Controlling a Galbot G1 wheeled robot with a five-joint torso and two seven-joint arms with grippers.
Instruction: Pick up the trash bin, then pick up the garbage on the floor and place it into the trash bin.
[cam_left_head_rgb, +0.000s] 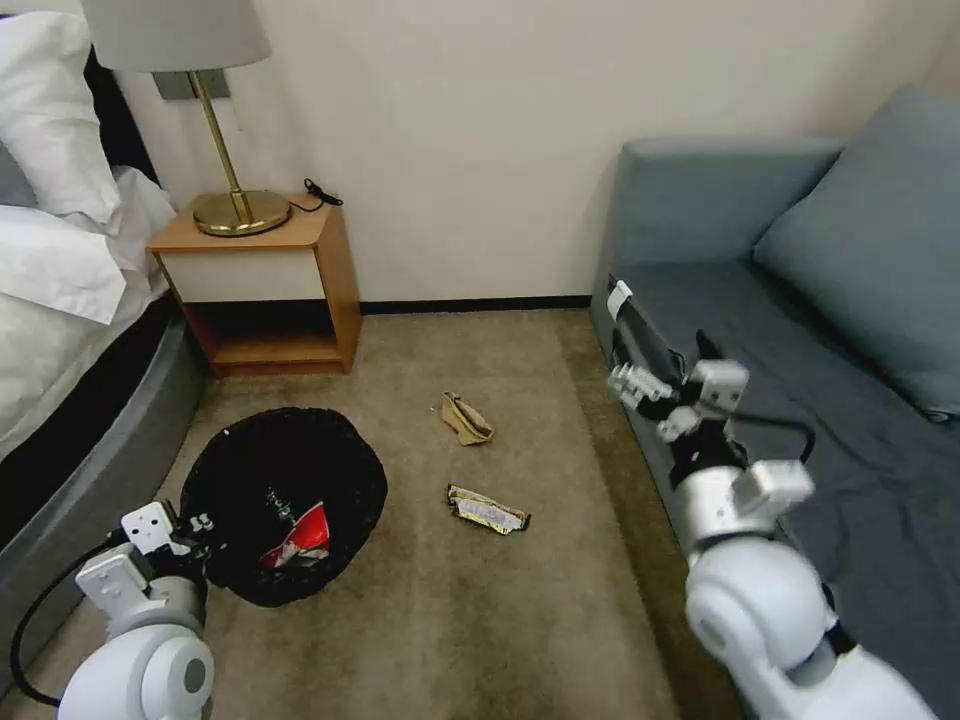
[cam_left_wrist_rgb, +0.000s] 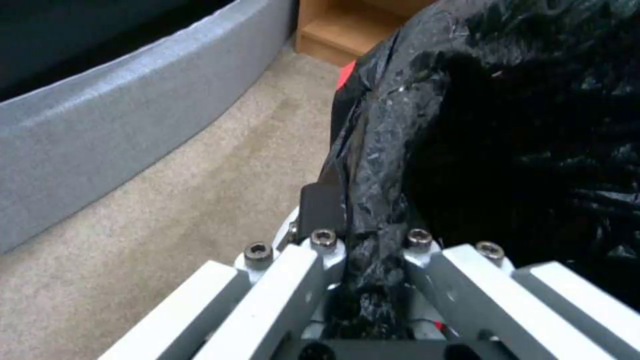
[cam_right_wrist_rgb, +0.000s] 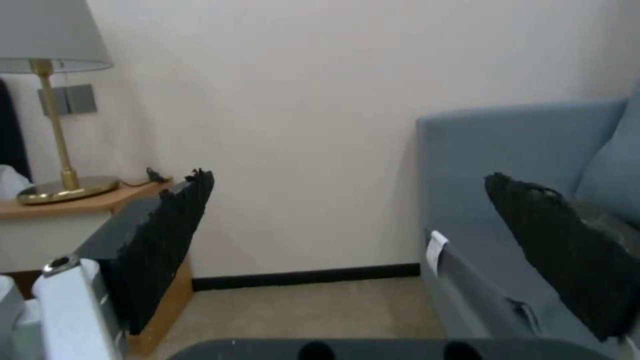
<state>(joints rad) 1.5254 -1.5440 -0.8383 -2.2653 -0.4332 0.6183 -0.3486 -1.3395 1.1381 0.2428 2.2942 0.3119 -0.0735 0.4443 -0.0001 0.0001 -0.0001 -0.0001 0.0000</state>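
Beige carpet (cam_left_head_rgb: 560, 600) underfoot, between a grey bed base (cam_left_head_rgb: 90, 440) and a blue sofa (cam_left_head_rgb: 800, 330). Trash bin (cam_left_head_rgb: 285, 500) lined with a crinkly black bag, pinched at its near rim by the left end effector (cam_left_head_rgb: 195, 525), clamped tight on a fold of that bag (cam_left_wrist_rgb: 373, 235). Inside the bin, a red-and-white crumpled wrapper (cam_left_head_rgb: 300, 540) and a clear bottle (cam_left_head_rgb: 278, 505). Out on the carpet, well off toward the sofa side from the left end effector: a white-yellow snack wrapper (cam_left_head_rgb: 488, 510), and a tan crumpled paper (cam_left_head_rgb: 466, 418) farther on, toward the wall. Right end effector (cam_left_head_rgb: 655, 365) raised beside the sofa's front edge, spread wide and holding nothing, black pads (cam_right_wrist_rgb: 170, 240) far apart. Beyond the bin, a wooden nightstand (cam_left_head_rgb: 270, 290) carrying a brass lamp (cam_left_head_rgb: 225, 150).
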